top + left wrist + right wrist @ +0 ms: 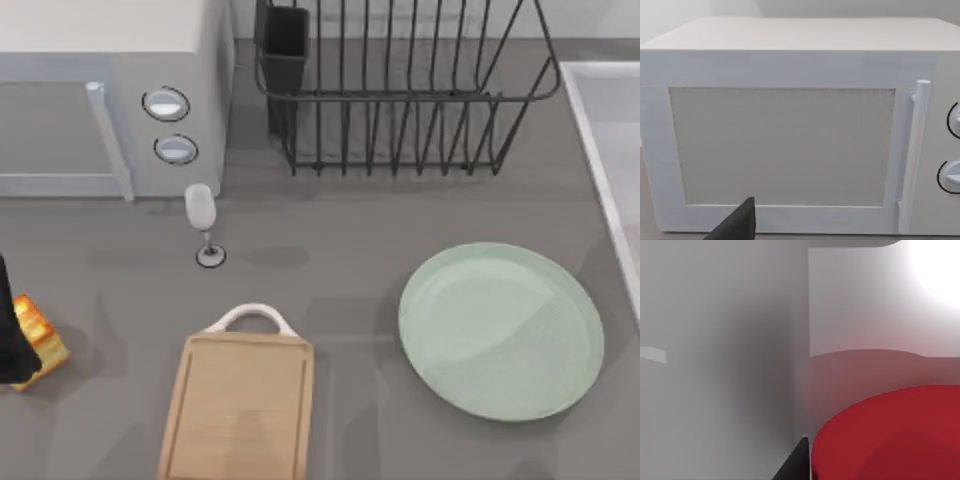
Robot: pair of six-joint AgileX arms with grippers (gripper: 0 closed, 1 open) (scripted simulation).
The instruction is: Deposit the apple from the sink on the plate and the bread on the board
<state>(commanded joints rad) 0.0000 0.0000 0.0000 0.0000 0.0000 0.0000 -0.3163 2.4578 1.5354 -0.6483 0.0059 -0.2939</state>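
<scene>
The bread (42,340), a golden-orange chunk with pale sides, lies tilted at the table's far left edge. A dark part of my left gripper (10,335) is right against it; the grip itself is hidden. The wooden board (240,410) with its white handle lies right of the bread at the front. The mint-green plate (500,330) sits bare further right. The white-rimmed sink (592,130) runs along the right edge. In the right wrist view the red apple (890,435) looms very close inside the grey sink (715,365), with a dark part of my right gripper (796,462) beside it.
A white microwave (110,90) stands at the back left and faces the left wrist camera (790,140). A dark wire dish rack (400,90) is at the back centre. A wine glass (203,222) stands upright between the microwave and the board.
</scene>
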